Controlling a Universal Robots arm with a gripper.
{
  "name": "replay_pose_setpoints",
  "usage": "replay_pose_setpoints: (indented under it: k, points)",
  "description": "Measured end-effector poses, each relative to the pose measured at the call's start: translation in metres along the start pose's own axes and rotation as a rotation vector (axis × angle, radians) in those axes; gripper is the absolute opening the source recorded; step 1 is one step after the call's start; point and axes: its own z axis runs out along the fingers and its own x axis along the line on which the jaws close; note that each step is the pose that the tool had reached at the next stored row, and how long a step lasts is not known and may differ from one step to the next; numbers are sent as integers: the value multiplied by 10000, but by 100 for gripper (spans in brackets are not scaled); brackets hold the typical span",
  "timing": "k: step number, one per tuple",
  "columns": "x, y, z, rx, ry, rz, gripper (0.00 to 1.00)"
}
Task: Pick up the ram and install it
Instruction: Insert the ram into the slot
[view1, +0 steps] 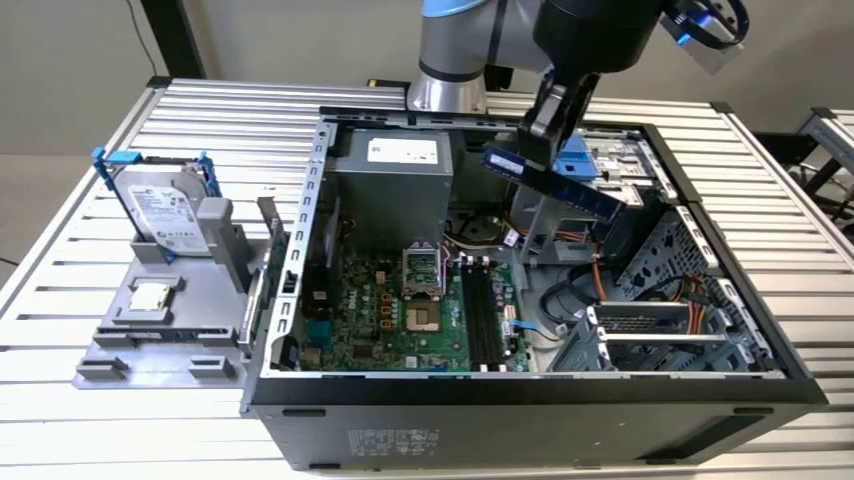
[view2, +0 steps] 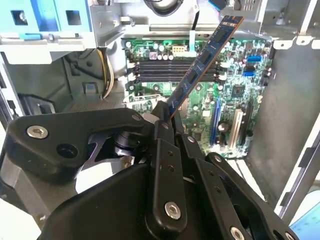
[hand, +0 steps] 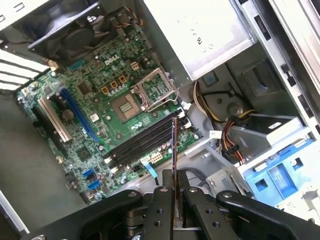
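Observation:
The ram (view1: 554, 180), a long bluish stick, hangs tilted in the air above the open computer case, over the drive-bay side at the exterior view's right. My gripper (view1: 537, 135) is shut on it near its middle. In the second wrist view the ram (view2: 202, 62) slants away from the fingers (view2: 162, 131) over the motherboard. The first wrist view has the ram (hand: 174, 150) edge-on, rising from the gripper (hand: 175, 189). The black memory slots (view1: 487, 315) lie on the green motherboard (view1: 387, 315) below and apart from the stick; they also appear as slots (view2: 167, 70) and slots (hand: 142, 144).
The case's metal walls (view1: 314, 200) ring the motherboard. A power supply (view1: 400, 165), cables (view1: 601, 285) and a blue drive bracket (view1: 577, 160) crowd the case. A hard drive (view1: 163, 210) in a blue frame and a small silver chip (view1: 151, 297) sit on a grey fixture at the exterior view's left.

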Motion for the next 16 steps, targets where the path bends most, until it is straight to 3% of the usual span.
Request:
replay_pose_setpoints:
  k: [16]
  points:
    - [0,0,2,20,-57,2578,0]
